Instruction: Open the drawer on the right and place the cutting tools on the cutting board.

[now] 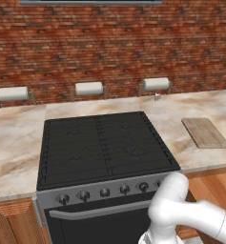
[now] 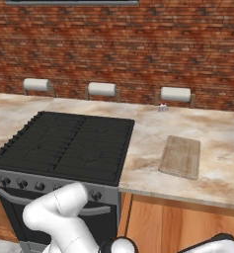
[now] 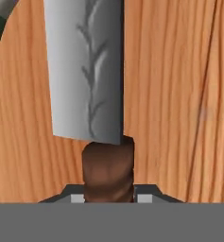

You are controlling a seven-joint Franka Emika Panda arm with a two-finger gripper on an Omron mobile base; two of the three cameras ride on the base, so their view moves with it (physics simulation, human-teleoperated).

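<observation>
The knife [image 3: 87,71] lies flat on the drawer [image 3: 175,94] floor, grey blade pointing straight away from the gripper [image 3: 108,194] (long axis along the hand view). Jaws sit either side of its brown handle; grasp uncertain. The cutting board [image 1: 205,132] lies near the counter's [image 1: 19,138] front edge, bare counter around.

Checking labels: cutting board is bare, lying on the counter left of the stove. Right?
Not quite. The board is bare, but it lies on the counter to the right of the stove, not the left. Both base views show it.
</observation>
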